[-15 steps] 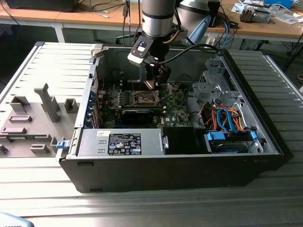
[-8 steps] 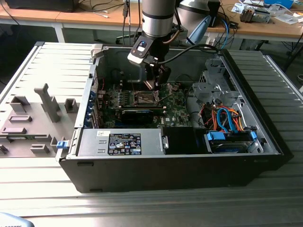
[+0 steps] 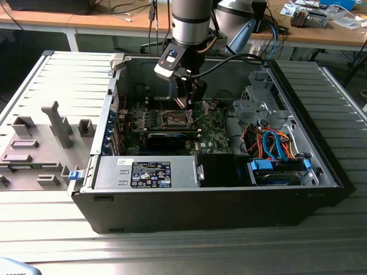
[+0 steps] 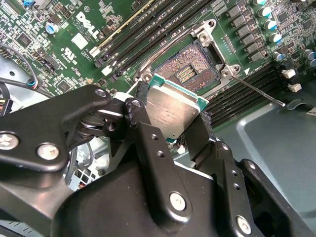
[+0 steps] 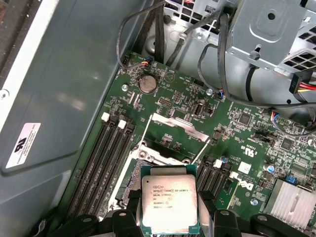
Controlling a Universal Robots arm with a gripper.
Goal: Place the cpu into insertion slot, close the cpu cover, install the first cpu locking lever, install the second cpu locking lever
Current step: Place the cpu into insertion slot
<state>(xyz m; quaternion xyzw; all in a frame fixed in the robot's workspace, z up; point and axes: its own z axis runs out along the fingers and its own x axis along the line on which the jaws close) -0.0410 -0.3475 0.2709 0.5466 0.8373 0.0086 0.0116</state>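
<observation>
One cpu (image 5: 169, 200) in pincer (image 4: 170, 117), over open insertion slot (image 4: 190, 71), inside case (image 3: 200, 211)

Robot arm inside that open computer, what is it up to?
The arm's gripper is down inside the open computer case and holds the cpu by its edges. In both wrist views the chip hangs over the green motherboard, close to the insertion slot, whose contact field lies bare. The cpu cover stands raised, and the chip is not seated yet.
</observation>
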